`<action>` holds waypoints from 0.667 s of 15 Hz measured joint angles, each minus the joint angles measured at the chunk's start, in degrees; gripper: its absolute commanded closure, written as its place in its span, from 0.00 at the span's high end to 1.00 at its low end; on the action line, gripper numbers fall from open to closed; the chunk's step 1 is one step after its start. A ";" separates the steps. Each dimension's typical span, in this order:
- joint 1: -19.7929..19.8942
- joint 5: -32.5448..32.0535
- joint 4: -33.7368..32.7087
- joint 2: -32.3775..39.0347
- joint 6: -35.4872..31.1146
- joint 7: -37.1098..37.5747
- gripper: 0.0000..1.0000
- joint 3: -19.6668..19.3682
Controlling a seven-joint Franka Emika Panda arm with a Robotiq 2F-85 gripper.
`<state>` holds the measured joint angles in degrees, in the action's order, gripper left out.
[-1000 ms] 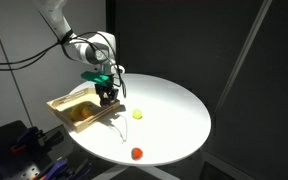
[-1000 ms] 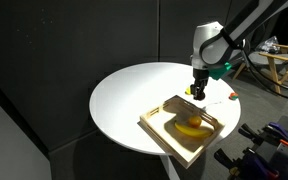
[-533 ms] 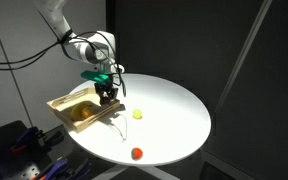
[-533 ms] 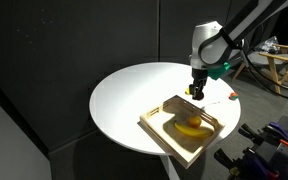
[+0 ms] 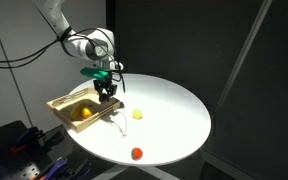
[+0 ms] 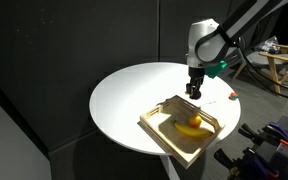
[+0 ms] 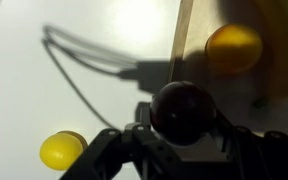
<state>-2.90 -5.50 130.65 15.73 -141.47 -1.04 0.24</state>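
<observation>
Gripper [image 6: 192, 90] up slightly, shifted toward upper left of frame since earlier. Jaws narrow, pinching dark round fruit [image 7: 181, 108] above wooden tray [image 5: 62, 102] rim, centre-left of frame. Risk: smooth round fruit slips from pinch, strikes rim, rolls off white table [image 5: 174, 110].

A round white table [image 5: 174, 105] occupies the centre in both exterior views [image 6: 129, 100]. Strong overhead light falls on its top; the far edge stays bright and shadows are short. Black curtain [image 5: 164, 35] encloses the space behind the table [image 6: 64, 50]. A slanted metal pole [image 5: 246, 50] crosses the curtain beyond the table's far edge. A wooden frame [image 6: 281, 62] stands in a lit area past the curtain. Dark equipment [image 5: 14, 142] sits below the table's near edge.
</observation>
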 measured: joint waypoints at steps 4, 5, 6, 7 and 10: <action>-0.85 0.00 -0.79 0.00 2.06 0.62 0.34 0.45; -0.98 0.00 -0.89 0.01 2.24 0.64 0.34 0.69; -1.09 0.00 -0.98 0.02 2.30 0.64 0.34 0.94; -1.25 0.00 -1.08 0.05 2.30 0.65 0.34 1.15; -1.89 0.00 -1.81 0.53 2.30 0.78 0.34 1.47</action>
<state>-4.79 -5.50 128.85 16.26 -139.17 -0.25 1.71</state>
